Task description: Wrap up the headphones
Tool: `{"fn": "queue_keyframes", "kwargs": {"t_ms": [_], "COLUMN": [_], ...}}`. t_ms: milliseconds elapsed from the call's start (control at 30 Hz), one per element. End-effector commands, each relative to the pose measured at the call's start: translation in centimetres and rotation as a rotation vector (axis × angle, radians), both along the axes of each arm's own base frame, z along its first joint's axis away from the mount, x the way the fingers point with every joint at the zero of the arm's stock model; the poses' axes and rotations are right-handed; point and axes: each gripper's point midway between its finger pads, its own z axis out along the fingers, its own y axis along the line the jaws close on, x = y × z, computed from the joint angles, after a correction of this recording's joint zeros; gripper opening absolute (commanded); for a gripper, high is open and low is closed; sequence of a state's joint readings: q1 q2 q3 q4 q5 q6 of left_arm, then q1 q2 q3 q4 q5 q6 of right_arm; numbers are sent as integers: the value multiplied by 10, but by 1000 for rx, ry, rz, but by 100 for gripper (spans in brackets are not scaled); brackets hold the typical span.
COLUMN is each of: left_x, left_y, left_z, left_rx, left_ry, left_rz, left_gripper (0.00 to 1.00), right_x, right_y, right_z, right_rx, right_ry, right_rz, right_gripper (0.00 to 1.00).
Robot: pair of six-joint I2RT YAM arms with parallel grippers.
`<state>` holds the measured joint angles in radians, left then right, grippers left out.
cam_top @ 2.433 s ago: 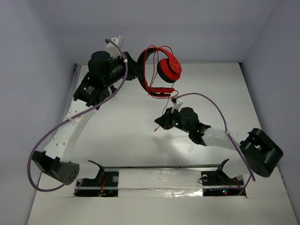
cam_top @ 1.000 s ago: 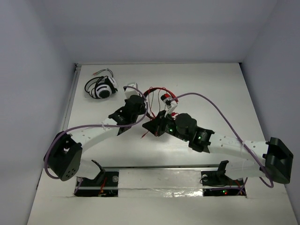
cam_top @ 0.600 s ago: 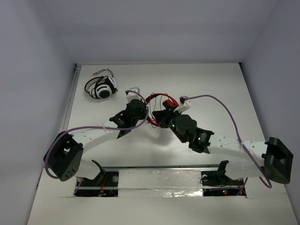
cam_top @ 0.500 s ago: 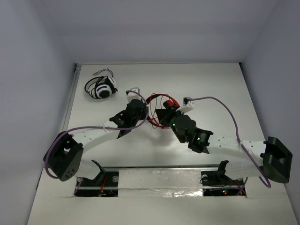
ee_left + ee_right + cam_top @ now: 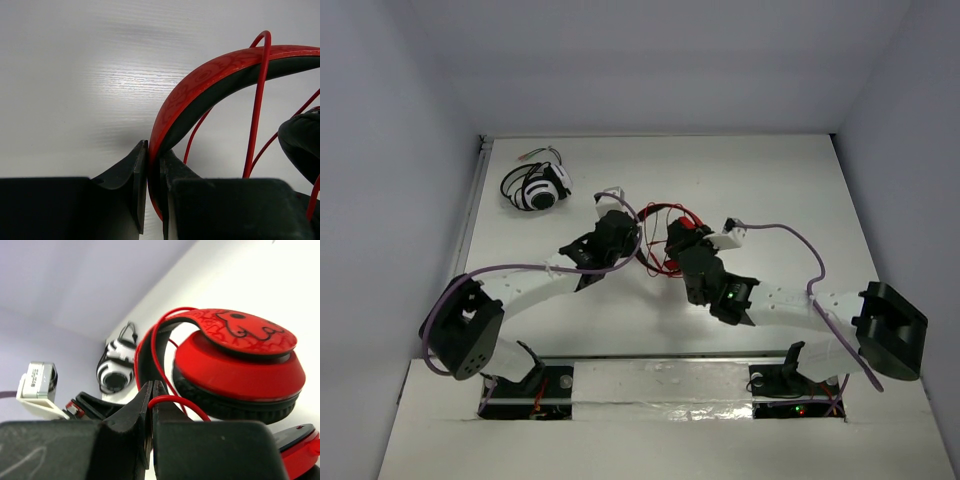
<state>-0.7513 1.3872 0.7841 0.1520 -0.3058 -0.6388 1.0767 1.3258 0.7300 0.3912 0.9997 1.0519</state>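
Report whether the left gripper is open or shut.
Shut: in its wrist view the left gripper clamps the headphones by their headband, jaws tight against it.

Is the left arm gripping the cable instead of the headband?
No, the left fingers pinch the headphones by the headband, not the cable.

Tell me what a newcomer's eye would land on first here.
The red over-ear headphones at the middle of the white table stand out first, with their thin red cable draped across the headband. The left gripper is clamped on that headband, and the right gripper pinches the cable. A pair of black-and-white headphones lies apart near the table's far left corner.
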Motion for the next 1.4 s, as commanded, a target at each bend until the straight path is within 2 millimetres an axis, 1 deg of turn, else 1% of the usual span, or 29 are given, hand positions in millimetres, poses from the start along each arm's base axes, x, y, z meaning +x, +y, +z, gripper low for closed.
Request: {"fn": "queue_keyframes", "kwargs": {"t_ms": [0,67,233,300,367,467,567,667,733,833,900,933,1000,1033,1067,1100,1133,1167,1200,1267,1300,1367], "left_x": [15,15,16,16,17,18,20,21,21,20,19,19,19,20,21,21,20,21,21,23,24,26], "left_y": [-15,-20,-23,-24,-27,-35,-42,-38,-35,-28,-24,-22,-20,-19,-19,-19,-20,-21,-21,-22,-23,-26], "left_z": [30,28,22,21,21,21,18,19,20,20,21,21,24,26,30,32,32,35,37,41,43,47], "left_rx": [-58,-44,-34,-40,-48,-58,-58,-48,-38,-20,-17,-11,-5,-1,-2,-2,-5,-7,-8,0,4,9], "left_ry": [-44,-35,-14,-9,-5,8,28,20,12,8,-1,-4,-13,-19,-26,-30,-30,-36,-38,-45,-46,-48], "left_rz": [24,16,12,16,8,-12,-32,-17,-9,10,18,22,28,26,29,28,25,19,18,10,4,-6], "left_gripper": [0,0,0,0,0,0,0,0,0,0,0,0,0,0,0,0,0,0,0,0,0,0], "right_x": [8,10,12,12,14,15,17,17,18,25,27,28,30,31,32,33,35,35,35,35,34,32], "right_y": [-13,-11,-9,-15,-20,-19,-25,-25,-24,-31,-24,-19,-8,-2,6,10,17,24,28,37,37,38], "right_z": [21,22,20,16,15,11,10,6,-3,-11,-15,-24,-33,-33,-41,-43,-39,-42,-41,-36,-33,-25], "right_rx": [110,125,134,117,117,114,118,102,76,32,9,-14,-36,-37,-54,-72,-74,-100,-97,-84,-97,-98], "right_ry": [-57,-60,-62,-55,-57,-52,-50,-45,-26,-16,1,14,35,40,57,63,61,71,74,76,75,75], "right_rz": [-147,-151,-159,-190,-207,-213,-232,-235,-242,-275,-251,-241,-199,-185,-158,-141,-123,-88,-75,-37,-26,-9], "right_gripper": [0,0,0,0,0,0,0,0,0,0,0,0,0,0,0,0,2,8,10,25,34,43]}}
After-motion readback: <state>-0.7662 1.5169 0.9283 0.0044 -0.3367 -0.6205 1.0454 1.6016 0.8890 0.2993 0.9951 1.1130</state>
